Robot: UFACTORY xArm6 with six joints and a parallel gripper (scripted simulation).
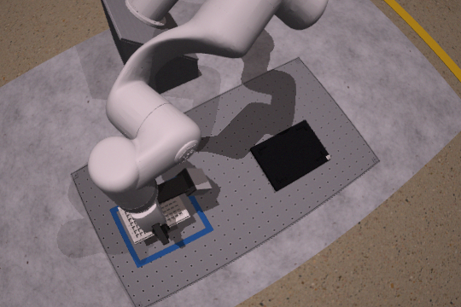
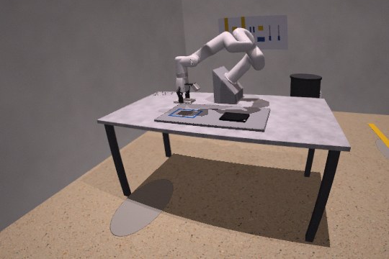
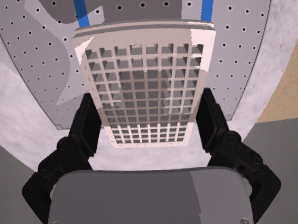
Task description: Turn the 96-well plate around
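Seen from above, the gripper (image 1: 160, 222) is clamped on the 96-well plate (image 1: 136, 228), which hangs over the blue taped outline B1 (image 1: 205, 219) at the near-left end of the perforated deck (image 1: 256, 208). The white arm (image 1: 145, 140) hides much of the plate. The black plate nest N1 (image 1: 290, 154) lies well to the right of B1, with a small white mark (image 1: 328, 157) at its right corner.

From the exterior, the plate (image 2: 187, 101) is carried off the deck (image 2: 259, 122), above B1 (image 2: 173, 114); it looks roughly level, though it is small here.

At the wrist, black fingers press both long sides of the plate (image 3: 147, 90), and B1 (image 3: 83, 3) lies below, beyond its far edge.
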